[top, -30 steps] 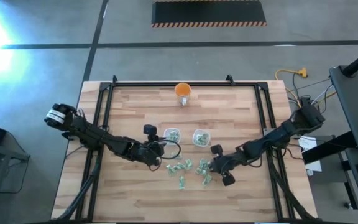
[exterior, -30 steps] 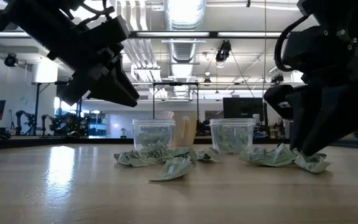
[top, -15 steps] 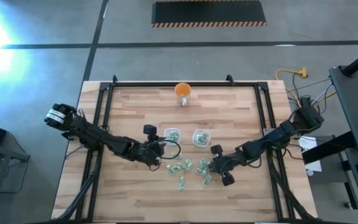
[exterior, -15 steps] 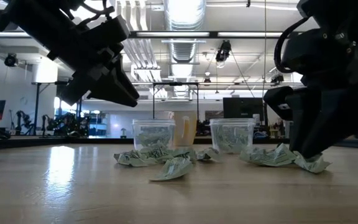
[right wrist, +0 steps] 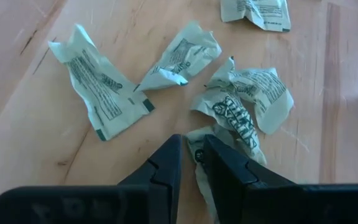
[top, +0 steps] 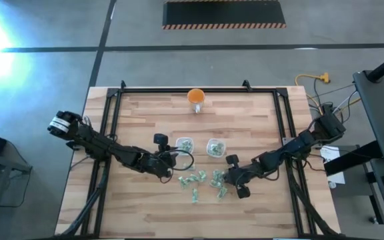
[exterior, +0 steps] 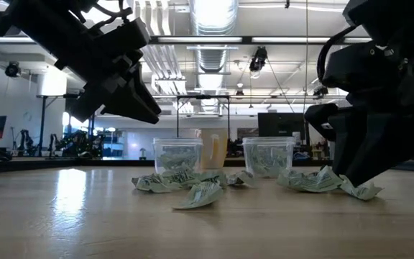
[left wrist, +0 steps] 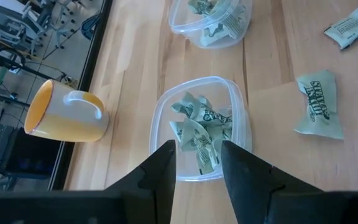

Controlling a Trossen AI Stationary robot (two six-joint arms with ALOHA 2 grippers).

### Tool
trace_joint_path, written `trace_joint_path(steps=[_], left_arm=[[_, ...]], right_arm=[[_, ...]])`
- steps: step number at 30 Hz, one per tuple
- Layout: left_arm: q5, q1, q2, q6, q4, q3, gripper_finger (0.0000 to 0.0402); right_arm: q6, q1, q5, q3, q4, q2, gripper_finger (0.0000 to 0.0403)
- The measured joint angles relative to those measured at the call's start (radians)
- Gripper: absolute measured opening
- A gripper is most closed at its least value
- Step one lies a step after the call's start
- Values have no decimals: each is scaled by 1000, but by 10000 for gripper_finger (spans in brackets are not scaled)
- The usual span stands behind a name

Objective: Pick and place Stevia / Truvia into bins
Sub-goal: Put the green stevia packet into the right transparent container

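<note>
Several crumpled pale green-and-white Stevia sachets (top: 193,180) lie loose on the wooden table, in front of two clear bins (top: 185,144) (top: 215,147) that hold more sachets. My right gripper (right wrist: 192,155) is down among the right-hand sachets (exterior: 315,180), closing on one of them. My left gripper (left wrist: 197,168) hangs open and empty above the table, just short of the left bin (left wrist: 201,124). In the low view it is raised (exterior: 146,108), while the right gripper (exterior: 354,176) reaches the tabletop. My right gripper is about to pinch one crumpled sachet by its near edge (right wrist: 197,142) between the two fingertips. The fingers slant down from the table's right side. The sachet lies on the table, partly under a neighbouring sachet (right wrist: 241,106).
An orange cup (top: 196,98) stands at the far middle of the table, behind the bins. More loose sachets (right wrist: 101,87) lie near the right gripper. Black frame rails (top: 112,127) run along the table's left and right sides. The near edge of the table is bare wood.
</note>
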Motion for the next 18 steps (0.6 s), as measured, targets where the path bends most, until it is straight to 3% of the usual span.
trace_joint_path(steps=[7, 18], left_arm=[[0, 0, 0, 0, 0, -1, 112], [0, -1, 0, 0, 0, -2, 112]], right_arm=[[-15, -3, -2, 11, -7, 33, 14], [-73, 26, 0, 50, -93, -5, 8]])
